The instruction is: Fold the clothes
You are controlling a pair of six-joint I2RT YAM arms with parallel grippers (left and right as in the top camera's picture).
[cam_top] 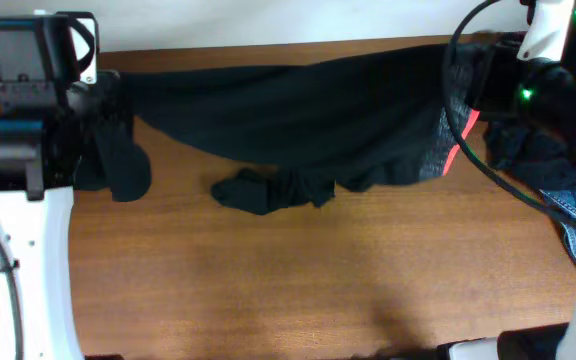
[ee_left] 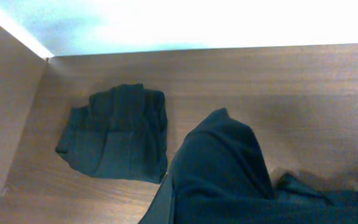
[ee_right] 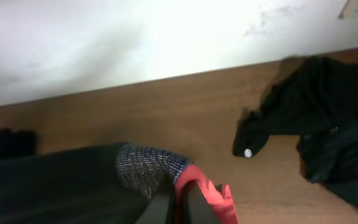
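Hanging across the back of the wooden table (cam_top: 298, 290), the long black trousers (cam_top: 298, 120) are stretched between the two arms and lifted off the wood for most of their length. One bunched end sags down and rests on the tabletop near the middle. At the right end, the grey waistband (ee_right: 148, 165) and its bright red-orange lining (ee_right: 213, 196) sit right at the right gripper (ee_right: 180, 210), whose dark fingers are pinched closed on that edge of the trousers.

The other end runs up to the left gripper (cam_top: 106, 98). From its wrist camera only black cloth fills the foreground, but its jaws are shut on the trousers.

A folded dark garment (ee_left: 114, 134) lies flat on the table beside that draped cloth. Over on the right, a loose heap of black clothes (ee_right: 309, 99) lies near the wall, with blue denim (cam_top: 568, 215) just beside it at the table's edge.
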